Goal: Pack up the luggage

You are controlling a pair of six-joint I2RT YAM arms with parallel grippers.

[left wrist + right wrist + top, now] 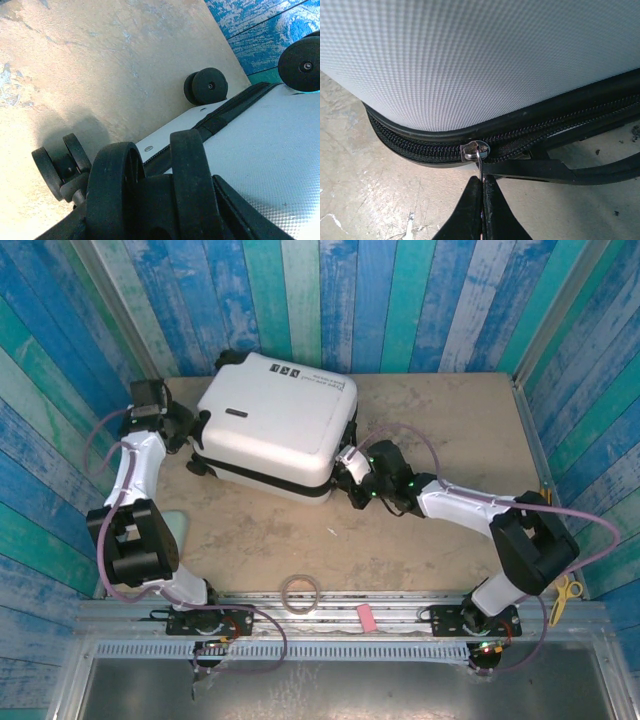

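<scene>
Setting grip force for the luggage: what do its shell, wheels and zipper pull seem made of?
The shell looks like hard plastic: white, matte, finely dimpled. The wheels are dull black, probably rubber or plastic. The zipper pull seems to be metal, given its shiny silver glint.

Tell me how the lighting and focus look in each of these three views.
Top external: even light, sharp, the luggage shell bright white. Left wrist: the nearest wheel looms large and soft, its shadow on the table. Right wrist: zipper pull crisp, right hand a dark silhouette.
</scene>
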